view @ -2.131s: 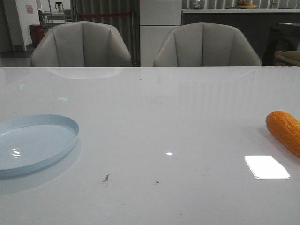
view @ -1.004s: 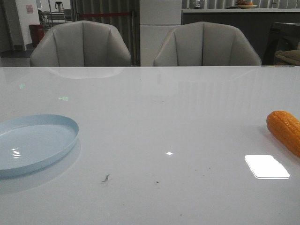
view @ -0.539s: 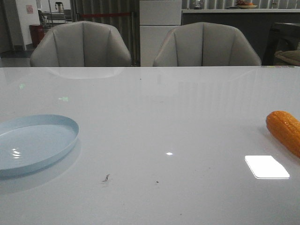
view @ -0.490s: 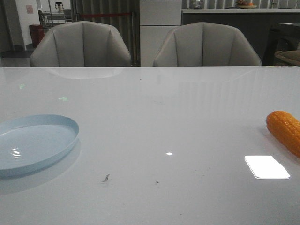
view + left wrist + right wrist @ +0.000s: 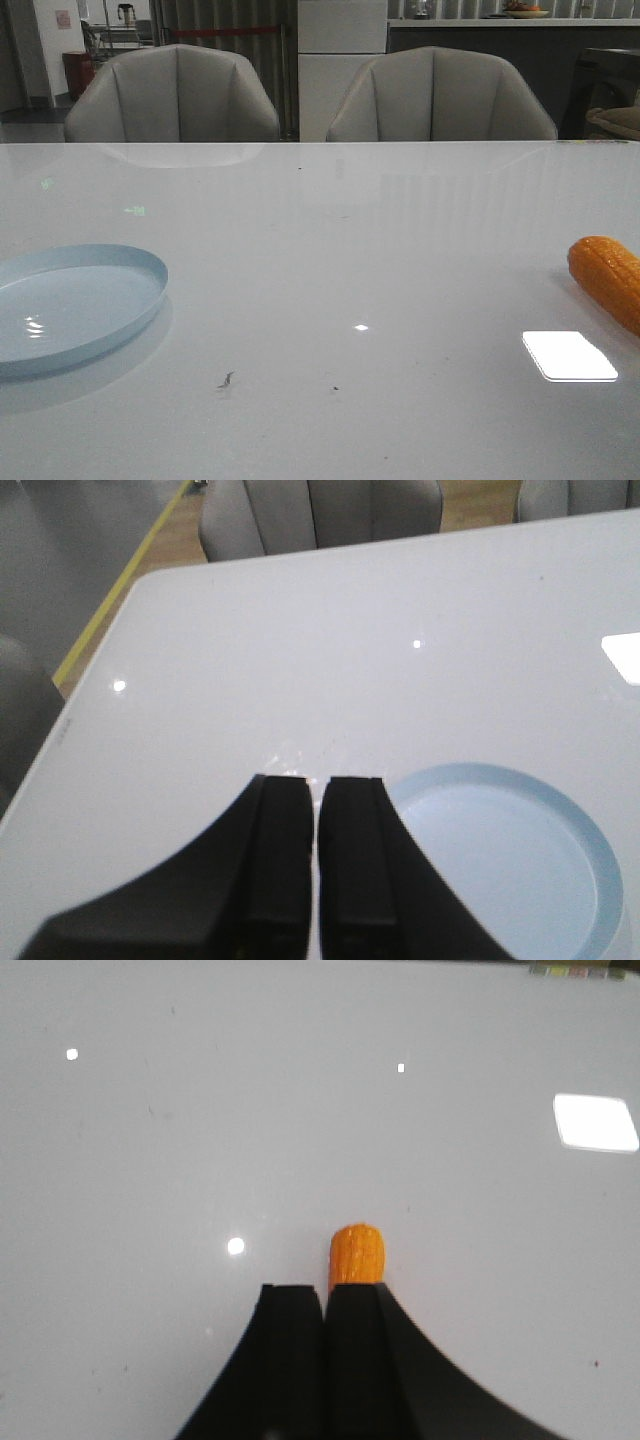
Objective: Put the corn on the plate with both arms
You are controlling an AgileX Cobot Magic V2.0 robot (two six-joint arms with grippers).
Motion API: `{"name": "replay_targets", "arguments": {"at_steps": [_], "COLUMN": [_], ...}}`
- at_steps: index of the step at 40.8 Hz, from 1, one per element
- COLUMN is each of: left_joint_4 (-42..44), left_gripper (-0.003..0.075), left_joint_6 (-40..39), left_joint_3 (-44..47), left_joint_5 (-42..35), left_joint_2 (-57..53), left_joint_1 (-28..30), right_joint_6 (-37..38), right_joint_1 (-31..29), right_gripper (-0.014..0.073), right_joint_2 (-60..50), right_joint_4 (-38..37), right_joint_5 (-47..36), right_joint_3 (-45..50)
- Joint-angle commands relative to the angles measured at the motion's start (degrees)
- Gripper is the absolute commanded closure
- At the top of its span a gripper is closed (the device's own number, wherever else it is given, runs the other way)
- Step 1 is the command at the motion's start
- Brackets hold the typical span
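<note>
The orange corn [image 5: 608, 278] lies on the white table at the far right edge of the front view, partly cut off by the frame. In the right wrist view its rounded end [image 5: 357, 1253] pokes out beyond my right gripper [image 5: 324, 1288], which is shut and empty above the table. The rest of the cob is hidden behind the fingers. The pale blue plate [image 5: 70, 305] sits at the table's left. In the left wrist view the plate [image 5: 520, 855] lies beside my left gripper [image 5: 317, 779], which is shut and empty. Neither gripper shows in the front view.
Two grey chairs [image 5: 175, 95] stand behind the table's far edge. The table's left edge and corner [image 5: 140, 580] show in the left wrist view. Bright lamp reflections [image 5: 568, 355] lie on the glossy tabletop near the corn.
</note>
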Motion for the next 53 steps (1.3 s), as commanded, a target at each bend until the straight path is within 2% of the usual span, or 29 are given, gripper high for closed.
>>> {"name": "replay_targets", "arguments": {"at_steps": [1,3,5,9,11,17,27,35,53], "left_joint_4": [0.10,0.00,-0.11,-0.32,-1.27,-2.24,-2.24,-5.16,-6.36], "left_gripper": [0.0368,0.0267,0.0216,0.0211,0.0215,0.0214,0.0214,0.0214,0.0214], "left_joint_6": [-0.24,-0.24,-0.24,-0.24,-0.24,-0.40,-6.60,-6.74,-6.82], "left_joint_3": [-1.72,-1.72,-1.58,-1.48,-1.48,-1.59,-5.11,-11.78,-27.74], "left_joint_5": [-2.97,-2.42,-2.33,-2.20,-2.00,0.24,1.81,2.10,11.65], "left_joint_2": [2.58,3.62,4.43,5.92,6.73,9.89,21.12,32.92,58.06], "left_joint_1": [0.04,0.04,0.04,0.04,0.04,0.04,0.08,0.08,0.08], "right_joint_6": [-0.18,-0.18,-0.18,-0.18,-0.18,-0.18,-0.18,-0.18,-0.18], "right_joint_1": [0.08,0.08,0.08,0.08,0.08,0.08,0.08,0.08,0.08], "right_gripper": [0.0412,0.0310,0.0198,0.0053,0.0023,0.0019,0.0019,0.0019,0.0019], "right_joint_2": [2.16,3.24,4.41,6.33,7.18,8.87,9.04,9.04,9.04], "right_joint_4": [-0.33,-0.44,-0.57,-0.57,-0.57,-0.57,-0.47,-0.48,-0.48], "right_joint_5": [-0.85,-0.22,-0.12,-0.18,-0.18,-0.13,-0.20,-0.04,3.63], "right_joint_3": [-1.95,-1.95,-1.95,-1.95,-1.95,-1.95,-1.95,-1.95,-1.95]}}
